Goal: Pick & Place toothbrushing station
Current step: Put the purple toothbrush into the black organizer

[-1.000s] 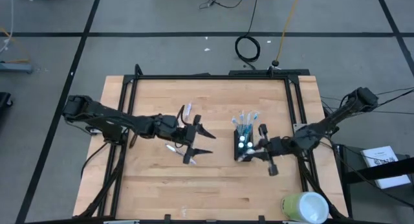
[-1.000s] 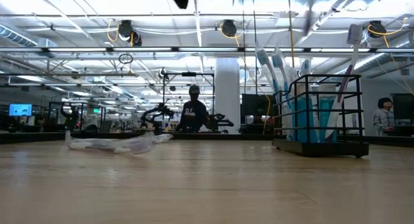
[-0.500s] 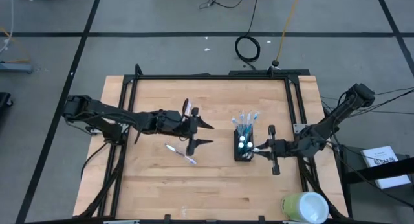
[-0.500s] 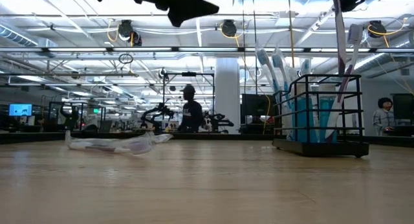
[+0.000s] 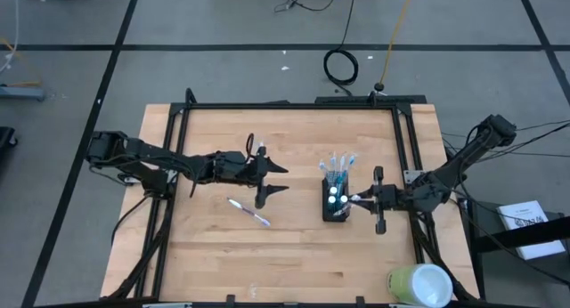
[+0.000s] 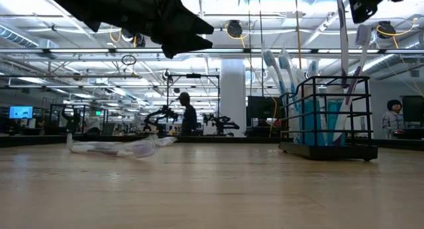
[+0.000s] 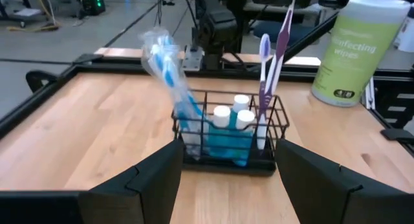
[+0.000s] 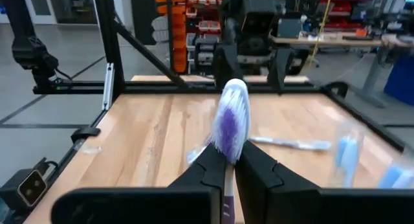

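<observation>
Gripping a purple toothbrush [image 8: 229,123] — upright, bristles up, right claw [image 5: 363,199] over holder [image 5: 335,205]

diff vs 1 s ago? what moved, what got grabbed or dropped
The left gripper, jaws open and empty, moved up the table, away from the wrapped toothbrush lying on the wood. The right gripper, shut on a purple-bristled toothbrush, shifted slightly beside the wire-mesh holder. Nothing was grabbed or dropped. Holder, its toothbrushes and tubes, and the loose toothbrush stayed put.

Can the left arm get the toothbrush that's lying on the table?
Probably yes. The left gripper is open and empty, well above and to one side of the wrapped toothbrush lying on the table. Nothing sits between them.
</observation>
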Available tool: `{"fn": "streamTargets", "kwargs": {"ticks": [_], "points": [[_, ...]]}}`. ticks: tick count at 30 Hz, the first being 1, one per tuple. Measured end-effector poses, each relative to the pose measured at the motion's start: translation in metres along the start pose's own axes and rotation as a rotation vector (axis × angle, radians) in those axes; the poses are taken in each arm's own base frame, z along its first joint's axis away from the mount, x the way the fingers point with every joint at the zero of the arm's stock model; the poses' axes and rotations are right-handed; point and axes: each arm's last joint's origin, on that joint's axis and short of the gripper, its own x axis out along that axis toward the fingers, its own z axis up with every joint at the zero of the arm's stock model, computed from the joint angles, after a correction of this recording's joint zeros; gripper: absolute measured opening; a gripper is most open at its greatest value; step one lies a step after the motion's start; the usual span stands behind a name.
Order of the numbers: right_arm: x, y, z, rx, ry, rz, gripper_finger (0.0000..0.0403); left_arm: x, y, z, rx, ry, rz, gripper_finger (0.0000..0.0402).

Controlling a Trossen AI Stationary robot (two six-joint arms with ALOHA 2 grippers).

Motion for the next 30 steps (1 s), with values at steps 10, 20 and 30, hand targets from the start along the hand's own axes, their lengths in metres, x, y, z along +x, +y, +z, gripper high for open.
{"fn": "streamTargets", "kwargs": {"ticks": [10, 20, 30], "points": [[0.002, -0.003, -0.039, 0.102, -0.042, 0.011, 0.0012, 0.0, 0.003, -0.002, 0.001, 0.004, 0.028, 0.0251], [-0.004, -0.011, -0.073, 0.14, -0.032, 0.013, 0.0013, 0.0, 0.003, -0.002, 0.001, 0.004, 0.048, 0.0251], [-0.008, -0.016, -0.091, 0.195, 0.006, 0.009, 0.0022, 0.0, 0.003, -0.002, 0.003, 0.005, 0.049, 0.0251]]}}
